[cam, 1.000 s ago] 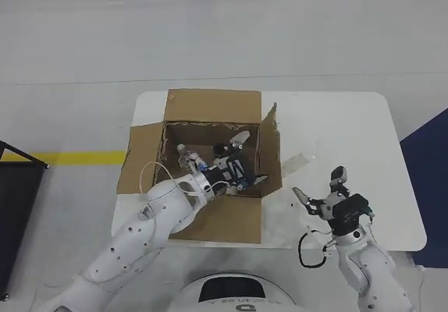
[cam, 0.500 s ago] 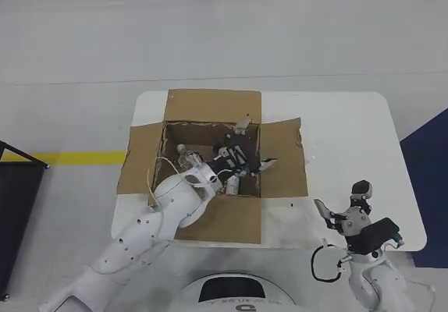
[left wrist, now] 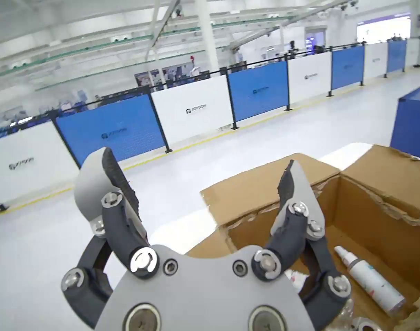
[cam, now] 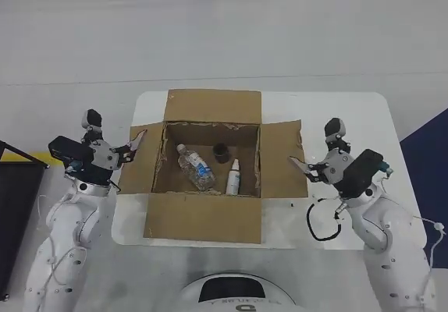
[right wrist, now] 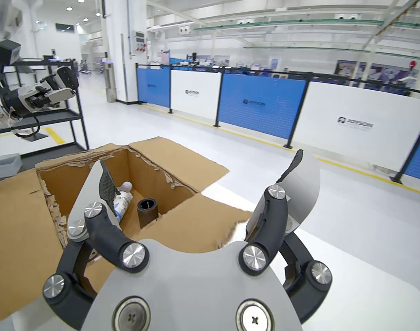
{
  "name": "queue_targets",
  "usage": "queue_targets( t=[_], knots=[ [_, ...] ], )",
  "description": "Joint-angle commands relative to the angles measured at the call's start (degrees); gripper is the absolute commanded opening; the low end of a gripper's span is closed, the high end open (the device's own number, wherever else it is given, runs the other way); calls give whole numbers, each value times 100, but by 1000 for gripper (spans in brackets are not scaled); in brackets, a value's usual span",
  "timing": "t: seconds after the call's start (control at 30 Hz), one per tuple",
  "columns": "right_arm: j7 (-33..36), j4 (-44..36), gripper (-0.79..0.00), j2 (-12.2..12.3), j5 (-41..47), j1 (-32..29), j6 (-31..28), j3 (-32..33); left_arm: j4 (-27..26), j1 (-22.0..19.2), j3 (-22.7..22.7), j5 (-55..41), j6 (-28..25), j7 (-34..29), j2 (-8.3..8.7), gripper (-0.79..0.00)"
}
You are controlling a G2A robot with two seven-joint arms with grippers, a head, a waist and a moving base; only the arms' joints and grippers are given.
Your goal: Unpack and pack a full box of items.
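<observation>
left gripper (cam: 124, 147) has left the box (cam: 208, 220) for the table's (cam: 349, 117) left edge, released and empty. right gripper (cam: 315, 150) released too. bottle (cam: 195, 165) and spray (cam: 233, 178) remain inside, so unpacking continues.

The water bottle (right wrist: 123, 197) in the box (right wrist: 182, 161) is half hidden behind the right pincer (right wrist: 201, 161).

One cardboard box (cam: 208, 218) sits on one surface (cam: 341, 109). It holds three items: one clear bottle (cam: 195, 166), one white spray bottle (cam: 233, 177) and one dark cylinder (cam: 222, 150). There are two tools, the left tool (cam: 115, 129) and the right tool (cam: 314, 144).
</observation>
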Motion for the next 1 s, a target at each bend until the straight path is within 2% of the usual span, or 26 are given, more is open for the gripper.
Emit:
queue_targets(
  t=[0.0,0.13,0.2,0.5,0.57,0.7,0.8,0.97],
  knots=[
    [682,144,0,-8,196,574,-66,-331,303,52,-223,-176,-45,69,9,0],
    [1541,476,0,-36,557,1357,-41,-822,820,29,-486,-462,-51,189,13,0],
    [1541,476,0,-36,557,1357,-41,-822,1046,0,-571,-593,-93,154,15,0],
    [1653,463,0,-34,500,1345,-140,-935,1046,0,-571,-593,-93,154,15,0],
    [2283,559,0,-34,565,1427,-361,-1281,1046,0,-571,-593,-93,154,15,0],
    [4436,854,0,-79,1554,2000,-434,-2171,1046,0,-571,-593,-93,154,15,0],
    [5486,1044,0,-154,2187,2568,117,-2686,1046,0,-571,-593,-93,154,15,0],
    [6327,1530,0,-265,2907,3170,1059,-3169,1046,0,-571,-593,-93,154,15,0]
  ],
)
